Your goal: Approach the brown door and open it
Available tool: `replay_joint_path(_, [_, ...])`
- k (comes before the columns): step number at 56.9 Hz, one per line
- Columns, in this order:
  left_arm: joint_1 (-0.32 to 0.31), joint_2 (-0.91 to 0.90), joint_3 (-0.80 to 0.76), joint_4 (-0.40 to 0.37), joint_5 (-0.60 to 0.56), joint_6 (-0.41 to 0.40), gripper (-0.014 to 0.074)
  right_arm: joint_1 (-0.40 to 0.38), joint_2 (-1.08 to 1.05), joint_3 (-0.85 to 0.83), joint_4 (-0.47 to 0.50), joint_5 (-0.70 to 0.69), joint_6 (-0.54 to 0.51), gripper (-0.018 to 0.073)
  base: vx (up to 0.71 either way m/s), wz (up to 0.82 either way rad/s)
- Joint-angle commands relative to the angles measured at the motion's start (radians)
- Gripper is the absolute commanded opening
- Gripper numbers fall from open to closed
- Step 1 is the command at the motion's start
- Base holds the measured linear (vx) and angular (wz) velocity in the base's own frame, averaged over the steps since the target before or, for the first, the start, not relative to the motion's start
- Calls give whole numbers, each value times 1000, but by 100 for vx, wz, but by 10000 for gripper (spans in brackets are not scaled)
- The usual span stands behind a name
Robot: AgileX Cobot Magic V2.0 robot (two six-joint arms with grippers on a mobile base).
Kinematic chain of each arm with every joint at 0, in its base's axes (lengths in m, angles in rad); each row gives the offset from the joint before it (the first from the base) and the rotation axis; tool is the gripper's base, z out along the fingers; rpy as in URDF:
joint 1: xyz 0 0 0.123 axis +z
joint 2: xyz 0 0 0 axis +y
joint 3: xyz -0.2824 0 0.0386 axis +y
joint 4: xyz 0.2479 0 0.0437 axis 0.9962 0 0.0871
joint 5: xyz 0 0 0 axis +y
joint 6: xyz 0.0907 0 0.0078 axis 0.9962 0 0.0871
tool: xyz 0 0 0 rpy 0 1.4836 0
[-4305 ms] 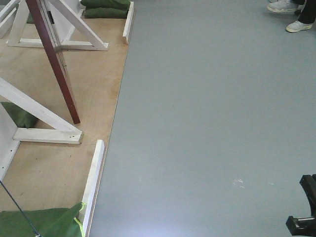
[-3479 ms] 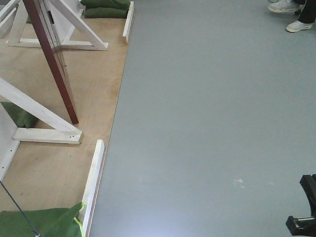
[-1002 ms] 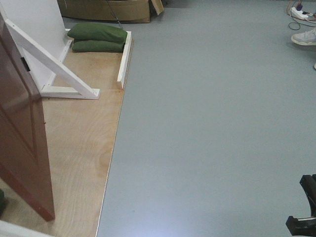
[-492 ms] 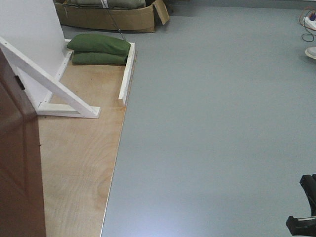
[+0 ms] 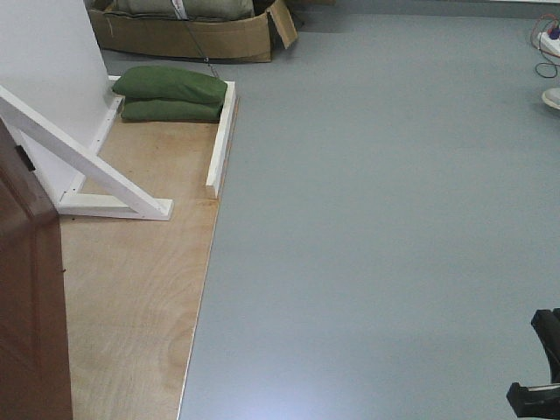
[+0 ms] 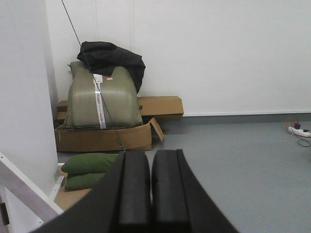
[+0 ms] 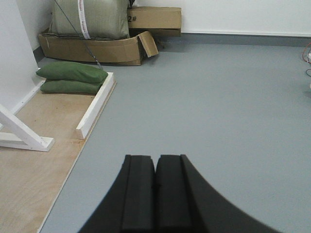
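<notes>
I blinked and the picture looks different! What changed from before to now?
The robot rolled forward. The brown door went from a thin strip at the upper left to a big panel at the lower left edge, much nearer. The green bags slid down the picture and a cardboard box came into view. Nothing was grabbed. The black robot part at the lower right stayed put.

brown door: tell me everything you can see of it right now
Only a slice of the brown door shows, at the left edge of the front view. It looks like glossy reddish-brown wood with raised panel moulding. It stands upright over the plywood floor, in front of the white support frame and seemingly angled away from it. Its bottom is cut off by the picture. No handle, backplate or keys are in view, and nothing visibly touches it.
</notes>
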Motion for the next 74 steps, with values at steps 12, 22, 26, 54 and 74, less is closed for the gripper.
replay_joint_path(12, [-2, -14, -18, -5, -84, -6, 175, 1, -6, 4, -3, -82, -8, 0, 0, -1])
replay_joint_path(22, [-2, -14, -18, -5, -84, -6, 175, 1, -6, 4, -3, -82, -8, 0, 0, -1])
replay_joint_path(26, [-2, -14, -18, -5, -84, -6, 175, 1, -6, 4, -3, -82, -8, 0, 0, 0])
replay_joint_path(54, [6, -9, -27, 37, -111, 16, 175, 1, -6, 4, -3, -77, -8, 0, 0, 0])
replay_joint_path(74, [89, 77, -231, -5, -443, 96, 216, 1, -6, 4, -3, -77, -8, 0, 0, 0])
